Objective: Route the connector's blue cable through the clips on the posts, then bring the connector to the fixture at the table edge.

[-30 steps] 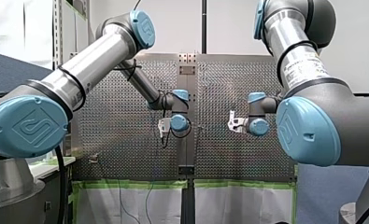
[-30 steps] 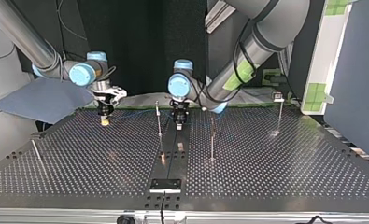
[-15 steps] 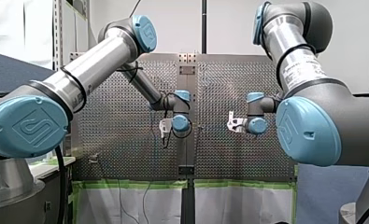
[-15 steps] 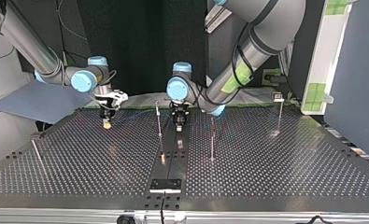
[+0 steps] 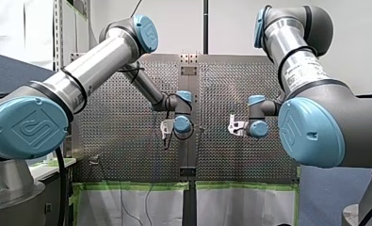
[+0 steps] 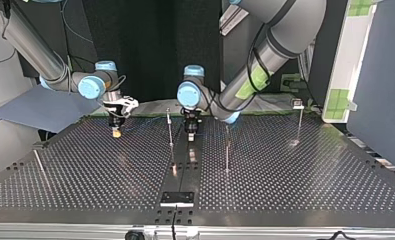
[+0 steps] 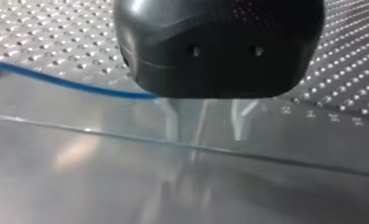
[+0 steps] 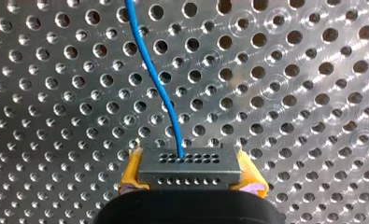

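My right gripper (image 8: 190,174) is clamped on the grey connector (image 8: 190,163), with a yellow pad (image 8: 131,170) at either end. The blue cable (image 8: 154,79) runs straight ahead of it over the perforated table (image 8: 289,93). In the top view this gripper has edged toward 3 o'clock since a second ago. It lies at 9 o'clock of my left gripper (image 6: 190,132), whose grip I cannot tell. A thin post (image 6: 170,129) stands between them. The black fixture (image 6: 177,198) sits at 6 o'clock.

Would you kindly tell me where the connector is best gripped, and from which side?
Grip the connector by its flat short ends, coming from behind, opposite the blue cable, as my right gripper does: the cable leaves its holed front face.
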Action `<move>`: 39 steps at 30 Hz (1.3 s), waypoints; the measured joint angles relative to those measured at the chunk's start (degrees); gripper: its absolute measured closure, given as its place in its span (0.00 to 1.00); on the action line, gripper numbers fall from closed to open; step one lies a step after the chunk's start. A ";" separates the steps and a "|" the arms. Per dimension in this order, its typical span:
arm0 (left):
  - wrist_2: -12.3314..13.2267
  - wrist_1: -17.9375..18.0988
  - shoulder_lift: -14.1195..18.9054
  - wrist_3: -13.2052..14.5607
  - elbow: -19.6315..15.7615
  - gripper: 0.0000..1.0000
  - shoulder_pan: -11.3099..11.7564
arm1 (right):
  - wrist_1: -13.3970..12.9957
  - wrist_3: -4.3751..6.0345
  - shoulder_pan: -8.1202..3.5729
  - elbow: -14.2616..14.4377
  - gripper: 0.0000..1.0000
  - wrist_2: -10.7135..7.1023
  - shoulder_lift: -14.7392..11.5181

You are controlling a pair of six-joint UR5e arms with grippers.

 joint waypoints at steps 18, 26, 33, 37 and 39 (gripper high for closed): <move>5.78 -7.19 2.42 5.18 -0.01 0.00 -0.54 | 0.73 -0.09 0.55 0.00 1.00 -0.26 0.00; 5.96 -10.58 3.62 8.01 -1.01 0.00 -1.45 | 1.06 -0.05 0.58 0.00 1.00 -0.26 0.00; 6.06 -11.76 4.83 8.74 -3.64 0.00 -1.96 | 1.16 -0.01 0.58 0.00 1.00 -0.26 0.00; 6.25 -10.86 5.51 8.84 -5.43 0.00 -2.20 | 1.32 -0.05 0.64 0.00 1.00 -0.26 0.00; 6.34 -10.87 5.67 9.00 -6.35 0.00 -2.45 | 1.50 -0.07 0.65 0.00 1.00 -0.26 0.00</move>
